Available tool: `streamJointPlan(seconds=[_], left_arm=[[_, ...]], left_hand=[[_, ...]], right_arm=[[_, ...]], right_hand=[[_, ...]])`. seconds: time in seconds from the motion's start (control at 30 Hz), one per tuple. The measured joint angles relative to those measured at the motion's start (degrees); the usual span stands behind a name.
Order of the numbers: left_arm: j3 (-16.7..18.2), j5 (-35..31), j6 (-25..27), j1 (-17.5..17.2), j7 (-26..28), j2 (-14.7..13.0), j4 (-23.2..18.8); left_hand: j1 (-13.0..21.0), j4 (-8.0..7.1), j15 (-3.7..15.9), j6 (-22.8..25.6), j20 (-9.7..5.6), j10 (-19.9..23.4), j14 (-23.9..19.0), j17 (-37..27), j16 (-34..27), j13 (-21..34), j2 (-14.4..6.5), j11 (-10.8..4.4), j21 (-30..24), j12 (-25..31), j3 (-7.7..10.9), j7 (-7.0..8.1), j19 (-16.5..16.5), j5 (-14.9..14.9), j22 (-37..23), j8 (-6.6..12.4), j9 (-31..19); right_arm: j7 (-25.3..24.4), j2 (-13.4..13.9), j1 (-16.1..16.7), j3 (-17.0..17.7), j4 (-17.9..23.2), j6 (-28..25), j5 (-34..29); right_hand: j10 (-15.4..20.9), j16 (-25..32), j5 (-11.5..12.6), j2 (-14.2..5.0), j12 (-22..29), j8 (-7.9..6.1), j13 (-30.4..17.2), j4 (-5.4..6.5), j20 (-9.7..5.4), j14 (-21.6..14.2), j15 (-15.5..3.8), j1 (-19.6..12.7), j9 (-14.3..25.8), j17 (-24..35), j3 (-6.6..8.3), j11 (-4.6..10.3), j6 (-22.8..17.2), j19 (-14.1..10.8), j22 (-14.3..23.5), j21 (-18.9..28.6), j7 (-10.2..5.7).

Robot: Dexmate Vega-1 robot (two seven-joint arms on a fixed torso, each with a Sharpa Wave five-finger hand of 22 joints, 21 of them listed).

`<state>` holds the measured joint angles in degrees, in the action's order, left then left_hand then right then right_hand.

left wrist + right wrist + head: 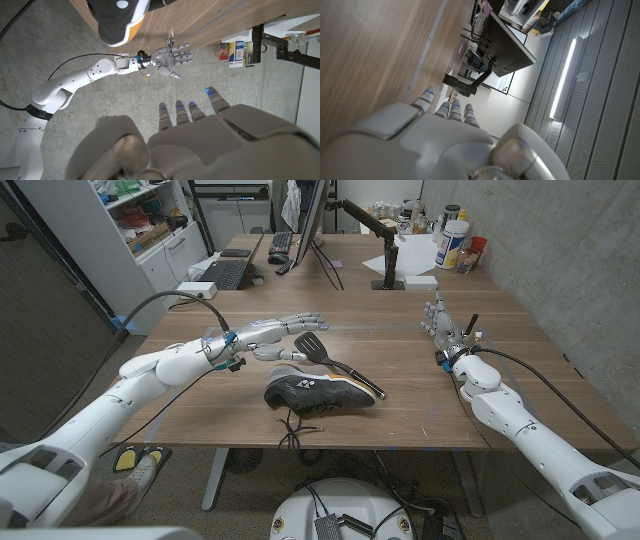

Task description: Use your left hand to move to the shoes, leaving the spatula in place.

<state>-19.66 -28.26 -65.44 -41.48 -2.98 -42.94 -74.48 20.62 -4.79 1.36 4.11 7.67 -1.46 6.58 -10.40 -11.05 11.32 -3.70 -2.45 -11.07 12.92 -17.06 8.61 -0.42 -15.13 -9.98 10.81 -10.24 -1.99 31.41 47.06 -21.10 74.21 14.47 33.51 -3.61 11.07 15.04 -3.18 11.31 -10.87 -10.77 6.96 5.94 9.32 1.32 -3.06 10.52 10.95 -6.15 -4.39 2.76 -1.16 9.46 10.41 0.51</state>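
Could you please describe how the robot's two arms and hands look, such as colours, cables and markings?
Both arms have smooth, rounded white shells with black cables running along them. The left hand and right hand are silver-grey metal. The left hand's fingers carry small blue marks at the tips, and blue bands mark the right hand's fingers.

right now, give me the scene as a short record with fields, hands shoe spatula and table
left hand: fingers stretched out, holding nothing, above the table behind the shoe
right hand: apart at the right side, fingers up, holding nothing
shoe: black, on its side, laces over the near edge
spatula: black, its handle lies against the shoe
table: wooden
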Motion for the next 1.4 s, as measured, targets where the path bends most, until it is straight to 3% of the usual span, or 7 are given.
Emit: streamJointPlan(seconds=[0.3, 0.77, 1.4], left_arm=[[0.1, -3.7, -1.9, 0.0, 2.4, 0.5, 0.9], [0.4, -12.1, -5.2, 1.3, 10.3, 1.7, 3.9], [-3.2, -16.9, -5.5, 3.1, 16.4, 0.6, 4.6]], left_hand=[[0.3, 0.23, 0.18, 0.3, -0.3, 0.5, -0.2, 0.0, 0.0, 0.0, -0.3, -0.11, 0.0, 0.0, -0.12, 0.28, 0.3, -0.4, 0.0, 0.22, 0.0], [2.1, 1.0, 0.47, 1.3, -1.03, 1.1, 0.1, 0.0, 0.3, 0.0, -0.6, -0.11, 0.0, 0.3, 0.54, 0.09, -0.4, -0.4, 0.0, 0.44, 0.0], [3.4, 1.79, 0.68, 1.8, -0.71, 1.9, -0.5, 0.0, 0.3, 0.0, -1.3, -0.31, 0.0, 0.3, 1.33, 0.19, 0.3, -0.4, 0.0, 0.44, 0.0]], right_arm=[[0.0, 0.3, -0.1, 0.0, 0.0, -0.1, 0.0], [-0.5, 0.6, -0.2, 0.1, 0.2, -1.2, -0.1], [-0.3, 0.5, -0.1, 0.1, -0.2, -0.8, -0.1]], right_hand=[[0.0, 0.0, 0.0, 0.0, 0.0, 0.0, 0.0, 0.0, 0.0, 0.0, 0.0, 0.0, 0.0, 0.0, 0.0, 0.0, 0.0, 0.0, 0.0, 0.0, 0.0], [0.0, 0.0, 0.0, -0.3, 0.0, 0.0, 0.0, 0.0, 0.0, 0.0, 0.0, -0.3, 0.0, 0.0, 0.0, 0.0, 0.0, 0.0, 0.0, 0.0, 0.0], [0.0, 0.0, 0.0, -0.61, 0.0, 0.0, 0.0, 0.0, 0.0, 0.0, 0.0, -0.6, 0.0, 0.0, 0.0, 0.0, 0.0, 0.0, 0.0, 0.0, 0.0]])
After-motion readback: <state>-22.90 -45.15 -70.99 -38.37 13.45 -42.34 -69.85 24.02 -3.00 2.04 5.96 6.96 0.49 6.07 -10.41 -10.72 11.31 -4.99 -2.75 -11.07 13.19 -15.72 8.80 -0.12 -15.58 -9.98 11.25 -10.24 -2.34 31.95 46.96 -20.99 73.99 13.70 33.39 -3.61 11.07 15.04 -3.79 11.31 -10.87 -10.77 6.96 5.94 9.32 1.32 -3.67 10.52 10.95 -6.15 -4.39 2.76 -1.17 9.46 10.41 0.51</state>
